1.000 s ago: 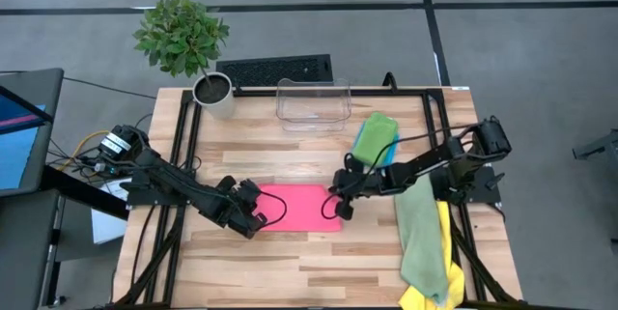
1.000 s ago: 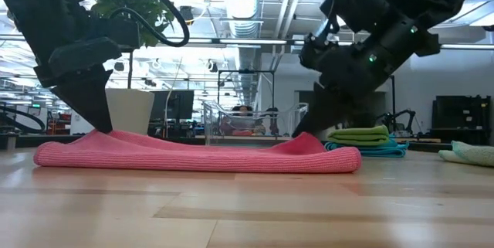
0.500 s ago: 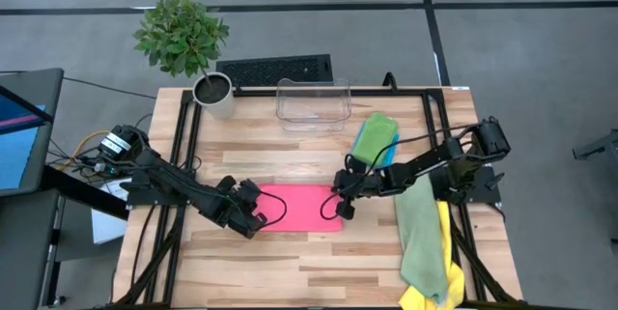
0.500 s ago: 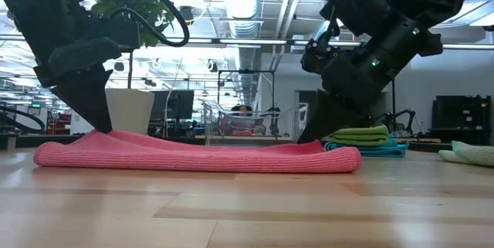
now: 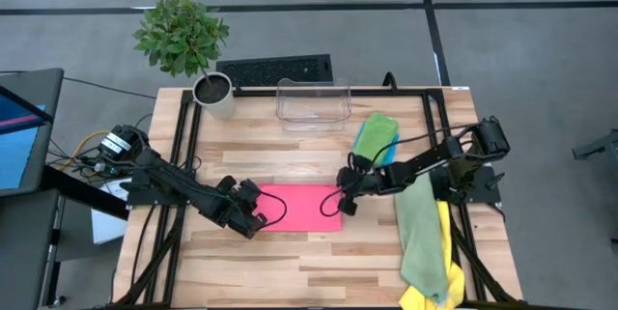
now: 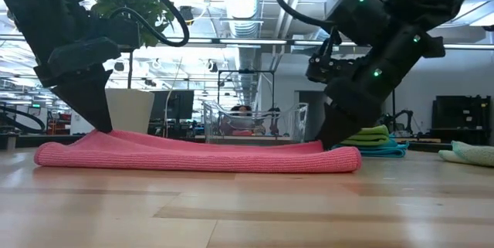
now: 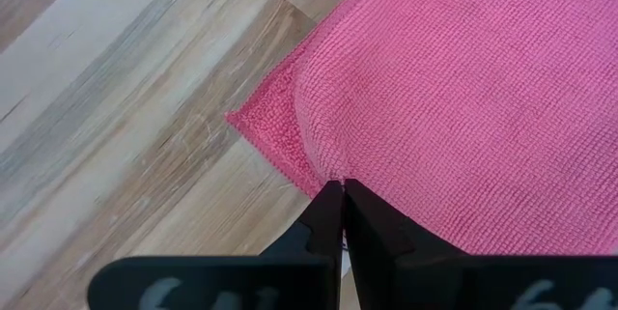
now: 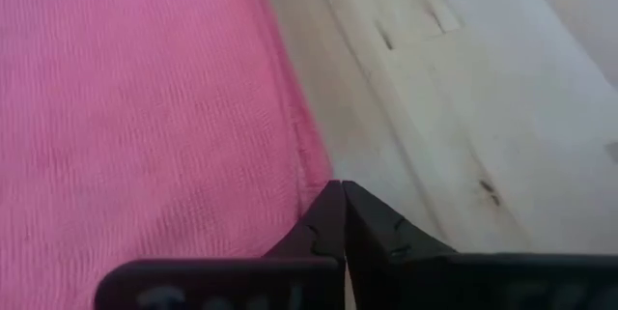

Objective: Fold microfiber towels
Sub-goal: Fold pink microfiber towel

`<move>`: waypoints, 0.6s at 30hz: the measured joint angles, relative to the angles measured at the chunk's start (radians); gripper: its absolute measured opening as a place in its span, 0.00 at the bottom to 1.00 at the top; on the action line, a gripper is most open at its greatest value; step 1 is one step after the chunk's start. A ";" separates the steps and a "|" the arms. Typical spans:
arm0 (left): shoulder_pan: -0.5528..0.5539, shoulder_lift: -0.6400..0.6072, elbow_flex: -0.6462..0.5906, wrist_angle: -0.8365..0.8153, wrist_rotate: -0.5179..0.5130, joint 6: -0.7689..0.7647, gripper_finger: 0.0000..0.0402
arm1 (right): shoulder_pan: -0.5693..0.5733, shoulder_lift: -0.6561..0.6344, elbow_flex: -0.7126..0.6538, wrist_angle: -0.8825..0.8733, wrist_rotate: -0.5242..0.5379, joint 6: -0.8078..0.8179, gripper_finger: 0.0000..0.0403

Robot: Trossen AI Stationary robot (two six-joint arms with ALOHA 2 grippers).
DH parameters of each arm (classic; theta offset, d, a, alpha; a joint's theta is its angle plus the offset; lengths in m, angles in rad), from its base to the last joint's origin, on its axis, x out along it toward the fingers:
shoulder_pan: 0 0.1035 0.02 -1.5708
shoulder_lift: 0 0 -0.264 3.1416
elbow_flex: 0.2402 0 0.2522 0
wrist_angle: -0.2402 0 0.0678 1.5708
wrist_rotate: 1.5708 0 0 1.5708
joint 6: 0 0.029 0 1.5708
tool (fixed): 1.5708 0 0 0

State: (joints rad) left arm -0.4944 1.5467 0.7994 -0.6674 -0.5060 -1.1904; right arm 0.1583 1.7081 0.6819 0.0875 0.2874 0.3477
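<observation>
A pink towel lies folded flat in the middle of the table, and it also shows in the low view. My left gripper is shut at its left end. My right gripper is shut at its right end. A bright green towel lies folded on a bright blue one at the far right. A pale sage towel lies spread over a yellow one along the right edge. My left gripper pinches the pink towel's left edge between its two shut fingers, close to a corner. The fingers slant down from the table's left. The towel lies on the table there, bunched up slightly at the fingertips. My right gripper has its shut fingertips on the pink towel's right edge, at its far corner. The fingers slant down from the table's right. The towel's right end lies flat on the table.
A clear plastic bin stands at the far edge, with a potted plant to its left and a dark keyboard behind it. Bare wood lies in front of the pink towel.
My right gripper has gone down and a little toward the table's right edge. The pink towel's right end, which stood raised at the fingers, now lies flat. My left gripper has kept still.
</observation>
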 joint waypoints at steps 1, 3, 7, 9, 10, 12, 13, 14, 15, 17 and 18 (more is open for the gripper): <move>0.000 0.000 0.000 0.000 0.000 0.000 0.00 | -0.001 0.000 0.000 0.006 0.000 0.000 0.06; 0.000 0.000 0.000 0.000 0.000 0.000 0.00 | 0.000 0.000 0.000 0.011 0.000 0.000 0.06; 0.000 0.000 0.003 -0.003 0.001 -0.006 0.00 | -0.001 0.032 0.002 0.026 0.002 0.001 0.04; -0.002 0.000 0.017 -0.004 0.001 -0.001 0.00 | -0.002 0.063 0.004 0.047 0.011 0.000 0.03; -0.004 0.000 0.026 -0.006 0.000 0.003 0.00 | -0.001 0.074 0.006 0.060 0.018 0.000 0.03; -0.007 -0.001 0.042 -0.021 0.001 0.007 0.00 | -0.002 0.085 0.007 0.064 0.021 0.003 0.04; -0.008 -0.001 0.048 -0.035 0.001 0.008 0.00 | -0.002 0.085 0.007 0.064 0.021 0.008 0.05; -0.010 -0.001 0.054 -0.050 0.002 0.008 0.00 | -0.002 0.084 0.007 0.062 0.021 0.009 0.05; -0.013 -0.001 0.061 -0.069 0.002 0.006 0.00 | -0.002 0.077 0.007 0.056 0.017 0.010 0.05; -0.020 -0.001 0.073 -0.106 0.001 -0.015 0.00 | -0.003 0.070 0.006 0.050 0.005 0.011 0.05; -0.025 -0.001 0.075 -0.123 0.001 -0.027 0.00 | -0.003 0.069 0.006 0.049 0.005 0.011 0.04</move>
State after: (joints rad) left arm -0.5195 1.5459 0.8746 -0.7908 -0.5052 -1.2173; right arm 0.1551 1.7775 0.6876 0.1364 0.2920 0.3588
